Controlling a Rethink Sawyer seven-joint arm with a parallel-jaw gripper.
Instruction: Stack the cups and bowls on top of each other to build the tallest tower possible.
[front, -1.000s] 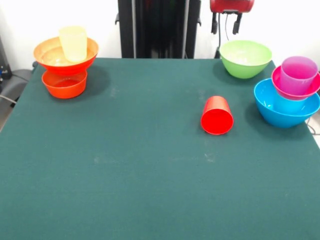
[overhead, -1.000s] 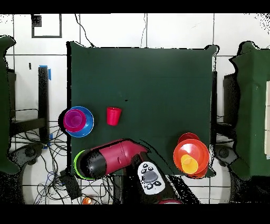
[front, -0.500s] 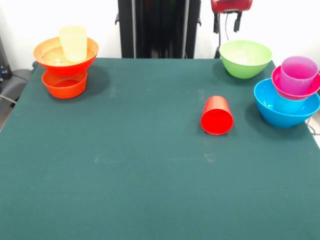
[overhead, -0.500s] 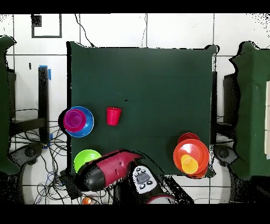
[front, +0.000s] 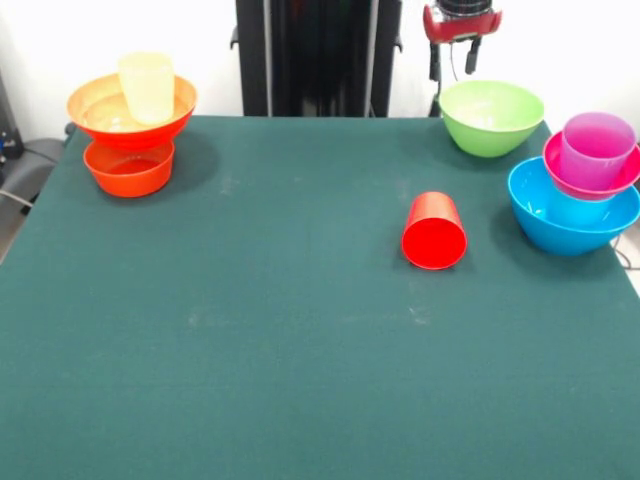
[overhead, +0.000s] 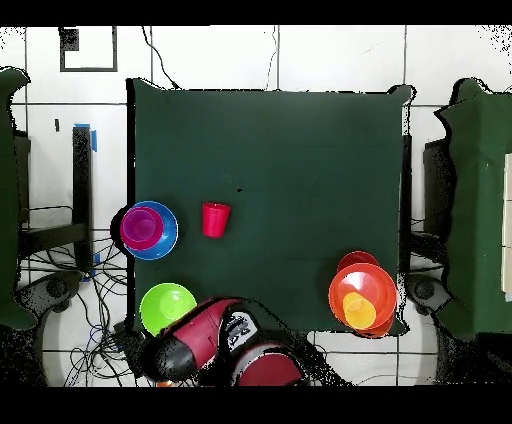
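On the green counter (front: 250, 330) a red cup (front: 434, 231) lies tipped over, near the lime bowl (front: 491, 117) and blue bowl (front: 571, 215) (purple cup (front: 597, 149) nested there). Claw (front: 459, 50) hangs above; grip unclear.

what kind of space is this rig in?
Probably a robotics lab, not a home: a green table on a white tiled floor, loose cables beside it, and a red robot arm at its edge.
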